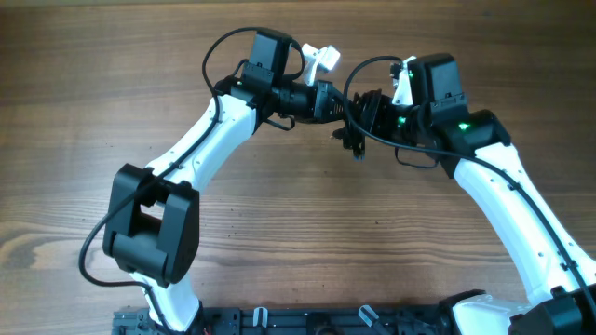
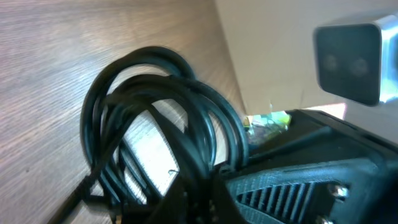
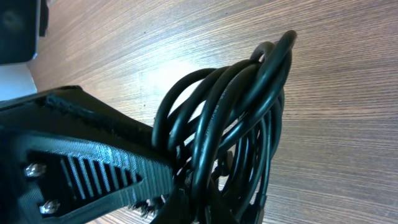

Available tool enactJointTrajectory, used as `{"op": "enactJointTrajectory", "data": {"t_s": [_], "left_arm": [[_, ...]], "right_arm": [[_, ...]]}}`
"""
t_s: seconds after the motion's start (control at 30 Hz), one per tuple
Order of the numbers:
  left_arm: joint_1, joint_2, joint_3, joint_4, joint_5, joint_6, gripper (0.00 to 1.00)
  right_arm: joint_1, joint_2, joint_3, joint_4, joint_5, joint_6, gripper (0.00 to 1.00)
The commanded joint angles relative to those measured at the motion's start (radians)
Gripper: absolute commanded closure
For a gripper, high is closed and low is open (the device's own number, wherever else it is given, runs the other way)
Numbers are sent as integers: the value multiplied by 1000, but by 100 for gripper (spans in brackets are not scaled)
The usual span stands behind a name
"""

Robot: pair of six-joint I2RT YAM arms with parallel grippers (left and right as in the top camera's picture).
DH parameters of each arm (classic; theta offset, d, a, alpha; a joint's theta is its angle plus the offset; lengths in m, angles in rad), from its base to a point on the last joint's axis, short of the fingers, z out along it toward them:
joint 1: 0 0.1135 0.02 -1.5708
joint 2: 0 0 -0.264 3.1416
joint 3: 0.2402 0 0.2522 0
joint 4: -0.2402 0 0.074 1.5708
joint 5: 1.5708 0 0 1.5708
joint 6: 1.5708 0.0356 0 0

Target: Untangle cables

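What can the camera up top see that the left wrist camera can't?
Only the top camera shows both white arms whole, with the left hand and right hand meeting at the cables, a tiny dark bundle. Only the left wrist camera shows the black loops up close, plus a grey camera box. Both show the cables and the wooden table.

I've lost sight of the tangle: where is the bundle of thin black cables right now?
In the overhead view the knotted bundle of thin black cables is over the wooden table at its far centre, pinched between the left pincer and right pincer.
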State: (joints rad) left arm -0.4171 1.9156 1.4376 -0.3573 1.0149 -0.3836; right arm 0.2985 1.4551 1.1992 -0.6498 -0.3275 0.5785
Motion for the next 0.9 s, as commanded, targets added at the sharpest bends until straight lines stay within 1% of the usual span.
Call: {"op": "enactJointTrajectory", "data": {"t_s": [0.0, 0.13, 0.23, 0.43, 0.5, 0.63, 0.87], "left_arm": [[0, -10, 3, -22, -153, -51, 96], [5, -10, 3, -22, -158, -51, 96], [5, -10, 3, -30, -200, -51, 96], [5, -10, 3, -64, -228, -50, 96], [5, -10, 3, -72, -227, -43, 96], [5, -10, 3, -85, -211, -34, 96], [5, -10, 3, -85, -37, 79, 96]], "right_arm": [[-21, -6, 10, 26, -103, -3, 96], [-56, -6, 10, 43, -167, -18, 96], [-99, -6, 10, 57, -240, -36, 96], [-258, -6, 10, 71, -406, -95, 96], [-306, -6, 10, 71, -430, -108, 96], [-386, -6, 10, 81, -418, -106, 96], [-427, -6, 10, 86, -233, -77, 96]]}}
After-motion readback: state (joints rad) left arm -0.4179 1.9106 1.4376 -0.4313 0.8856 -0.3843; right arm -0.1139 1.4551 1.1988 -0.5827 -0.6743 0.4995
